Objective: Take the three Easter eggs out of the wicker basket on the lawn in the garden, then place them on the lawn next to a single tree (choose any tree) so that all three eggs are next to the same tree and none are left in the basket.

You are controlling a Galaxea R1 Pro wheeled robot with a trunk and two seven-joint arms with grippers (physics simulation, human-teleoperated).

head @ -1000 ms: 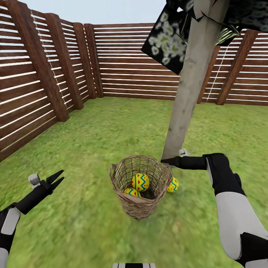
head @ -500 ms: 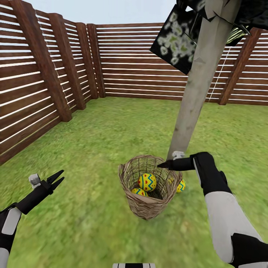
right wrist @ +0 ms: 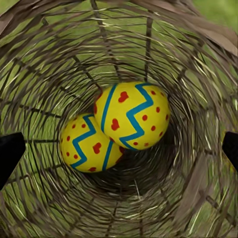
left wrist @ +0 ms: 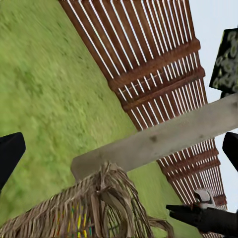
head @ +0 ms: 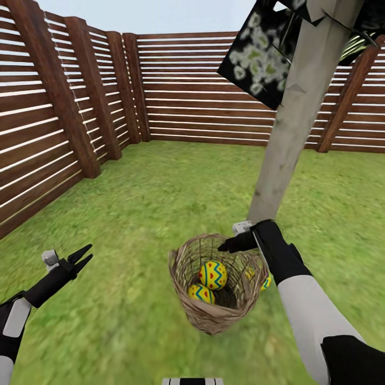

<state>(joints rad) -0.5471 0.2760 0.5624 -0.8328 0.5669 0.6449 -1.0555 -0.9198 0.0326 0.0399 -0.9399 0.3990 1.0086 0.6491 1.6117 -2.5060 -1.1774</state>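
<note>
Head view: right arm [head: 270, 247] bends over wicker basket [head: 218, 315], jaws wide, left jaws wide.

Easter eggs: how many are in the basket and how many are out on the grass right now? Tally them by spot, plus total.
In the wicker basket: 2 Easter eggs (upper egg, lower egg)
On the lawn behind the basket, near the tree: 1 third egg
Total: 3
</note>
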